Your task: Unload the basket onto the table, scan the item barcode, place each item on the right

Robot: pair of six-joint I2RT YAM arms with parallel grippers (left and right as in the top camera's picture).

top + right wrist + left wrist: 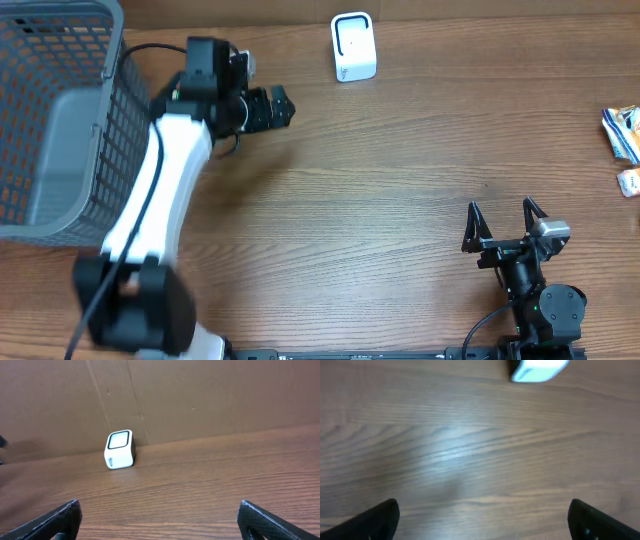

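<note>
The white barcode scanner (353,47) stands at the table's far edge; it shows as a blurred white box (537,370) in the left wrist view and as a small cube (120,450) before the cardboard wall in the right wrist view. Two wrapped items lie at the far right edge, a blue-and-white packet (624,134) and a smaller one (631,182). My left gripper (281,106) hovers left of the scanner, open and empty (482,520). Near the front right, my right gripper (505,222) is open over bare wood (160,520), holding nothing.
A grey mesh basket (60,120) fills the far left corner, right beside my left arm. A brown cardboard wall (200,400) closes off the back of the table.
</note>
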